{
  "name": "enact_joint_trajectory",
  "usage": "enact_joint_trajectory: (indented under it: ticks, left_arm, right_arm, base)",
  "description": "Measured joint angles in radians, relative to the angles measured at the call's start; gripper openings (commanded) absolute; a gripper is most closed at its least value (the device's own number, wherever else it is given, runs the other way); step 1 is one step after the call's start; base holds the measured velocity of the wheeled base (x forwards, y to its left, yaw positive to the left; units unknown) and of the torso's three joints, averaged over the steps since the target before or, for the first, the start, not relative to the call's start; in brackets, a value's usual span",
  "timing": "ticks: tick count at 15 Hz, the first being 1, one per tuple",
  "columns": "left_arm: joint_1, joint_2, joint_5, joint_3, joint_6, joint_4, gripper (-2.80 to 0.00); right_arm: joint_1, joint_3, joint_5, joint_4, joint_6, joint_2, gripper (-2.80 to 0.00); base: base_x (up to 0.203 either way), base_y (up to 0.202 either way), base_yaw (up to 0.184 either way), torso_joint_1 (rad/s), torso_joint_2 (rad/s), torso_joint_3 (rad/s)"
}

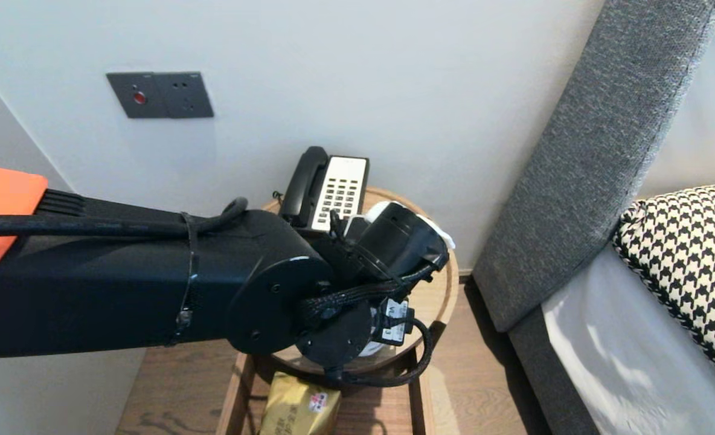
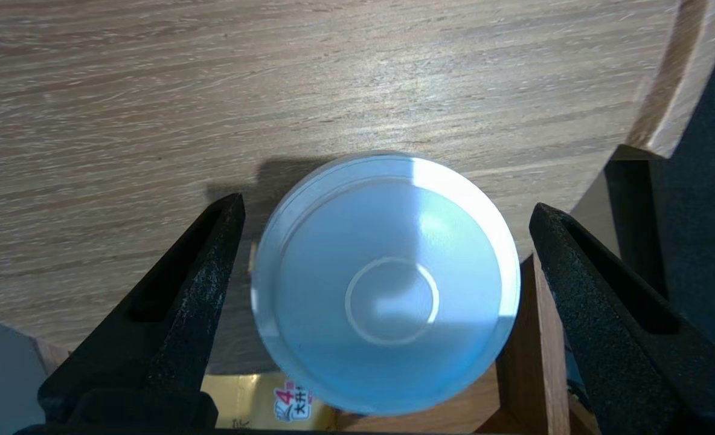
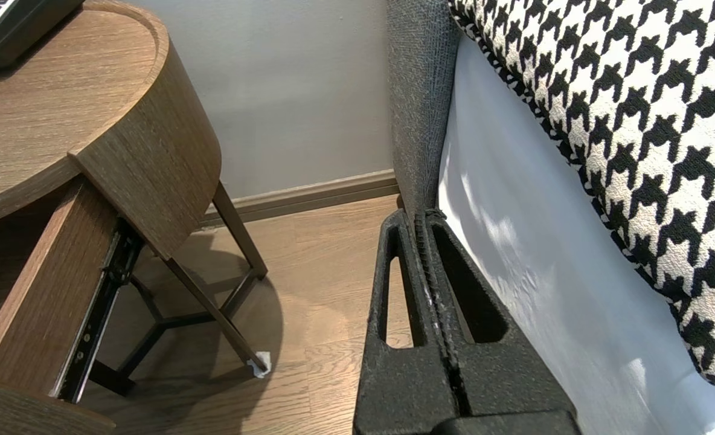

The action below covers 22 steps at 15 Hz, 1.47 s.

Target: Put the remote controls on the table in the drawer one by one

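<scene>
With my left gripper (image 2: 387,206) released astride the cup (image 2: 387,284) near the table (image 2: 273,78) edge, and my right gripper (image 3: 421,217) clenched by the bed (image 3: 545,272), I judge a grazing finger could topple it off.

White wall (image 1: 357,54), wood floor (image 1: 475,386), grey headboard (image 1: 587,169)

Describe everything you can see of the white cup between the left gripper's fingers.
The white cup looks like paper or thin plastic: round rim, smooth, flat closed top, a ring in its middle. It stands upright near the edge of the round wooden table. The left gripper is open, a finger each side, with small gaps showing.
</scene>
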State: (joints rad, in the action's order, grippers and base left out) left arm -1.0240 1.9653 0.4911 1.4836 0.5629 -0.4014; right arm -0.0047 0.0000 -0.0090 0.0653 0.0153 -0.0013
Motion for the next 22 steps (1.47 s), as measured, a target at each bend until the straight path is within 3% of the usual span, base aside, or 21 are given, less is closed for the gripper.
enact_joint_trajectory:
  ticks: [2,3,11,15,18,22]
  left_arm:
    - [0.000,0.021,0.000,0.001,0.000,0.004,0.00]
    - [0.000,0.029,0.000,0.001,0.000,0.005,-2.80]
    - [-0.006,0.022,0.017,0.001,0.001,-0.002,-2.80]
    - [-0.058,-0.041,0.011,-0.001,0.005,-0.077,-2.80]
    - [-0.119,-0.085,0.007,-0.064,0.014,-0.119,-2.80]
    - [-0.190,-0.110,-0.013,-0.221,0.070,-0.084,-2.80]
  right_arm:
    - [0.000,0.000,0.000,0.000,0.000,0.000,-2.80]
    - [0.000,0.000,0.000,0.000,0.000,0.000,-2.80]
    - [0.000,0.000,0.000,0.000,0.000,0.000,-2.80]
    - [0.000,0.000,0.000,0.000,0.000,0.000,-2.80]
    - [0.000,0.000,0.000,0.000,0.000,0.000,-2.80]
    - [0.000,0.000,0.000,0.000,0.000,0.000,-2.80]
  base:
    - [0.000,0.000,0.000,0.000,0.00,0.000]
    - [0.000,0.000,0.000,0.000,0.00,0.000]
    - [0.000,0.000,0.000,0.000,0.00,0.000]
    - [0.000,0.000,0.000,0.000,0.00,0.000]
    - [0.000,0.000,0.000,0.000,0.00,0.000]
    - [0.000,0.000,0.000,0.000,0.00,0.000]
